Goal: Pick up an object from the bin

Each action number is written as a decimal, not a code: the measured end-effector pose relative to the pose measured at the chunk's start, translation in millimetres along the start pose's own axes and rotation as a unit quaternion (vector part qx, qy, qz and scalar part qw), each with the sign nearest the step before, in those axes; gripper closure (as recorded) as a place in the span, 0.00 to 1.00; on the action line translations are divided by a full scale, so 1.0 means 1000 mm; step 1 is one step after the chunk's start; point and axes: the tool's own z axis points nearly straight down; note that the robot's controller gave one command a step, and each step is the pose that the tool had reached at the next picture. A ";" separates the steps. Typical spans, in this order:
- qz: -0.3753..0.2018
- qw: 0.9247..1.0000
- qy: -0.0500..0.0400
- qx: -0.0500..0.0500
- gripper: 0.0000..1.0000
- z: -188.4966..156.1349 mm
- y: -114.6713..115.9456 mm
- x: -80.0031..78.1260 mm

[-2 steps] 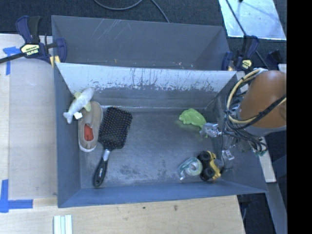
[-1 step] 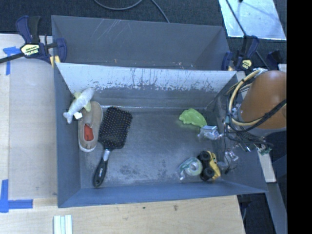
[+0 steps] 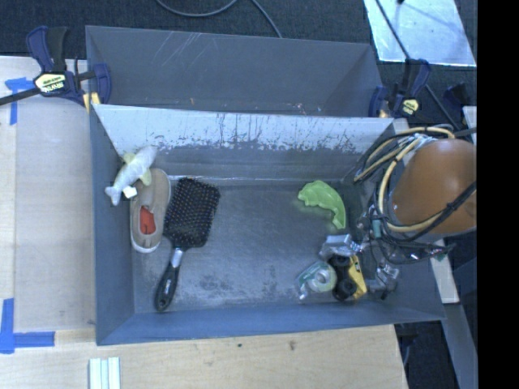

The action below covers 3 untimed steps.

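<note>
Four loose bits on the left/mid floor: white plush toy [image 3: 130, 177], pale slipper w/ red insert [image 3: 147, 215], black plastic hairbrush [image 3: 188, 217], crumpled green cloth [image 3: 324, 202]. Gripper [image 3: 358, 259] sits low by the right-front corner over silvery roll [image 3: 318, 279] & yellow-black piece [image 3: 352, 283]; open or clenched, can't tell. Risk: the two are touching, so it may snag both or neither.

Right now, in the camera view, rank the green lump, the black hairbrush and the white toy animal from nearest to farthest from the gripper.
1. green lump: on the right side, just up and left of the gripper.
2. black hairbrush: left of the middle.
3. white toy animal: far left, beyond the brush.
</note>
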 end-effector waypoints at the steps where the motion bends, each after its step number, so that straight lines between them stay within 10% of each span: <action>1: -0.037 0.999 0.002 0.002 1.00 0.006 0.005 0.007; 3: -0.037 0.999 0.002 0.001 1.00 0.003 0.006 0.007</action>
